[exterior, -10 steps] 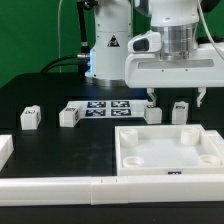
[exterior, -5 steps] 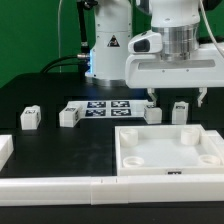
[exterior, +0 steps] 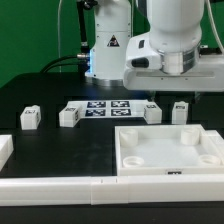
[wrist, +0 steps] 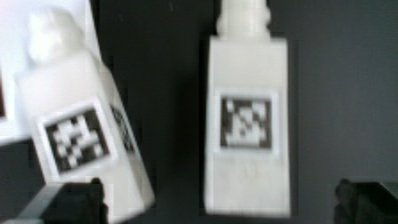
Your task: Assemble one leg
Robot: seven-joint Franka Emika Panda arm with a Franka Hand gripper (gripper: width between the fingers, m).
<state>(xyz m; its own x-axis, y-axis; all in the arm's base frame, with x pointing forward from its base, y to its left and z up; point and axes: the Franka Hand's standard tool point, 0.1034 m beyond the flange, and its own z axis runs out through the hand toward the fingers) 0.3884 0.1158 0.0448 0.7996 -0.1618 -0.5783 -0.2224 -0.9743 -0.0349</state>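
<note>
Four legs (exterior: 69, 115) (white), one panel (exterior: 165, 150)

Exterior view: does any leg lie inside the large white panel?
No, the panel holds nothing, and all four legs stand outside it on the black table.

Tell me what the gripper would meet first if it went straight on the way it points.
Probably the leg centred below the open gripper, though depth is unclear.
</note>
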